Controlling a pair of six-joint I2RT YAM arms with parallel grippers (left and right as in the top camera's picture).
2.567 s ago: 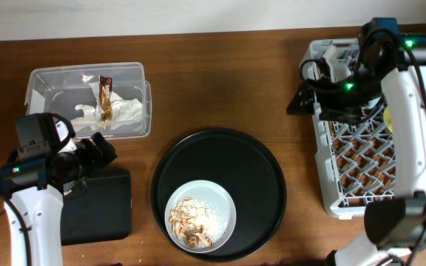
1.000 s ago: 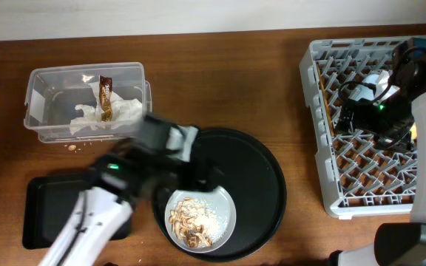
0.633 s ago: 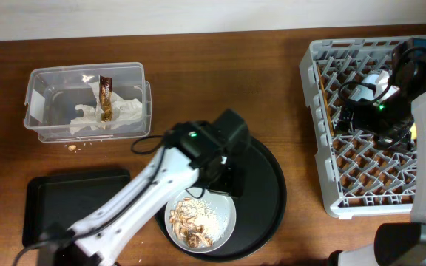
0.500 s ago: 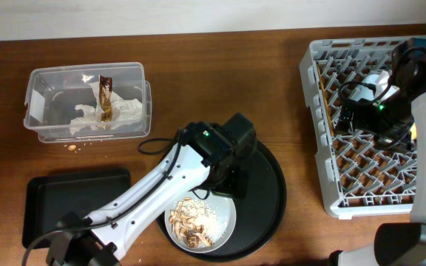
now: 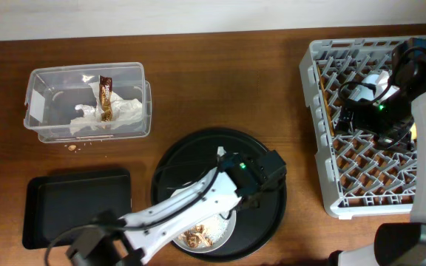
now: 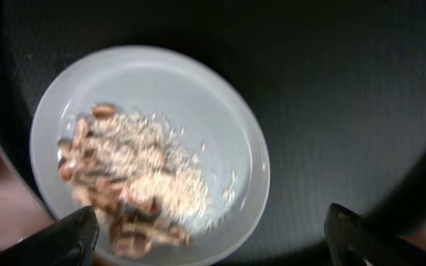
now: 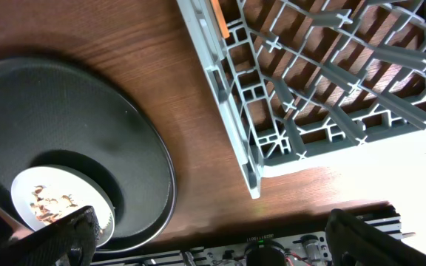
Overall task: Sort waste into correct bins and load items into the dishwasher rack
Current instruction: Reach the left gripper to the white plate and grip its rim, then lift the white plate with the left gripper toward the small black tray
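Note:
A pale grey plate (image 6: 220,133) with brownish food scraps (image 6: 128,185) lies in the round black tray (image 5: 198,151). My left gripper (image 6: 209,240) hovers open over the plate's near rim, a fingertip on each side, nothing between them. In the overhead view the left arm (image 5: 261,174) covers part of the plate (image 5: 224,227). The clear tub (image 5: 46,81) holds the white napkin (image 5: 124,112) and the brown wrapper (image 5: 106,96). The shallow black tray (image 5: 76,207) is bare. My right gripper (image 7: 213,236) is open above the grey dishwasher rack (image 5: 324,66).
A few crumbs (image 5: 72,146) lie on the wooden table in front of the tub. The rack's corner (image 7: 246,148) and the round tray (image 7: 124,125) show in the right wrist view, with bare table between them. A sliver of yellow (image 5: 414,131) shows beside the right arm.
My left arm has swung from the left side of the table to the round tray, over the plate. The right arm has moved a little to the right.

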